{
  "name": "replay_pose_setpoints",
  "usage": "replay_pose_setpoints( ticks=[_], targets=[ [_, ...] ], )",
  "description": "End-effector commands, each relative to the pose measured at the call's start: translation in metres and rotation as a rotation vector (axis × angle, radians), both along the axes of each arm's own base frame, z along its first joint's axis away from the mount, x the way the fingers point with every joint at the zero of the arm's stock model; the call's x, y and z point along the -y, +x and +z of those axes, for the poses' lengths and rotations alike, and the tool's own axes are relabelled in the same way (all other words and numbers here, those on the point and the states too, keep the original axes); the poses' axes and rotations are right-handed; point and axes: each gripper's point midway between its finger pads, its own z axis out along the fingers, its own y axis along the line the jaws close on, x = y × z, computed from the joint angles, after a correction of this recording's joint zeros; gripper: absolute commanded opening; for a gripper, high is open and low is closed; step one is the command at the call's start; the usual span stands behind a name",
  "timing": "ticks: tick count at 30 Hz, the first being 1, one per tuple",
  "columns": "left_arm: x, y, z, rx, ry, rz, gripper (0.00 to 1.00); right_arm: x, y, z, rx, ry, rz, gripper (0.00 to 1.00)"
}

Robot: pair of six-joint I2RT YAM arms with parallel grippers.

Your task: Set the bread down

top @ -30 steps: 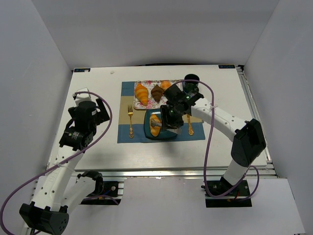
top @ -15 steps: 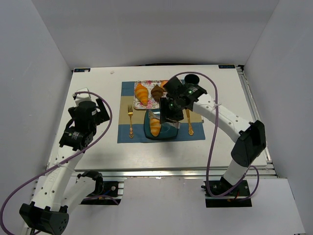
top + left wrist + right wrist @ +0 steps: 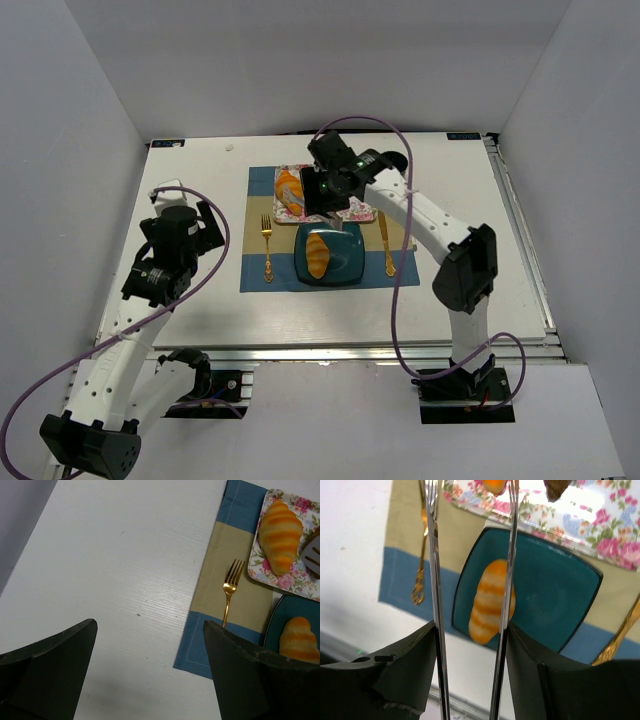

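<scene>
One golden striped bread piece [image 3: 318, 254] [image 3: 491, 601] [image 3: 299, 640] lies alone on the teal plate [image 3: 346, 260]. The other bread piece [image 3: 289, 190] [image 3: 280, 535] lies on the floral tray [image 3: 358, 212]. My right gripper [image 3: 326, 188] [image 3: 472, 630] hovers over the tray, part open, holding metal tongs [image 3: 435, 580]. The tongs' two arms stand apart with nothing between them. At the far left my left gripper [image 3: 160, 272] [image 3: 150, 630] is open and empty over bare table.
A dark brown croissant [image 3: 555, 487] is on the tray beside the tongs' tips. A gold fork [image 3: 267, 245] [image 3: 229, 592] and a gold knife [image 3: 386, 245] flank the plate on the blue and tan placemat [image 3: 256, 275]. White walls enclose the table.
The right gripper with the tongs has risen from the teal plate and moved back over the floral tray, leaving the bread on the plate. The tongs' arms have spread. The left arm is still.
</scene>
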Motion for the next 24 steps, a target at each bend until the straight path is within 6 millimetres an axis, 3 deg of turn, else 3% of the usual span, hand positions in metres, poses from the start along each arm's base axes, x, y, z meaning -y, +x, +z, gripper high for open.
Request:
replay_pose_setpoints(
  ticks=[1, 24],
  targets=[
    [0.001, 0.002, 0.016, 0.033, 0.002, -0.006, 0.98, -0.011, 0.024, 0.01, 0.103, -0.015, 0.036, 0.6],
    [-0.002, 0.003, 0.006, -0.002, 0.035, 0.0, 0.98, -0.025, 0.071, -0.07, 0.098, -0.113, 0.046, 0.6]
  ],
)
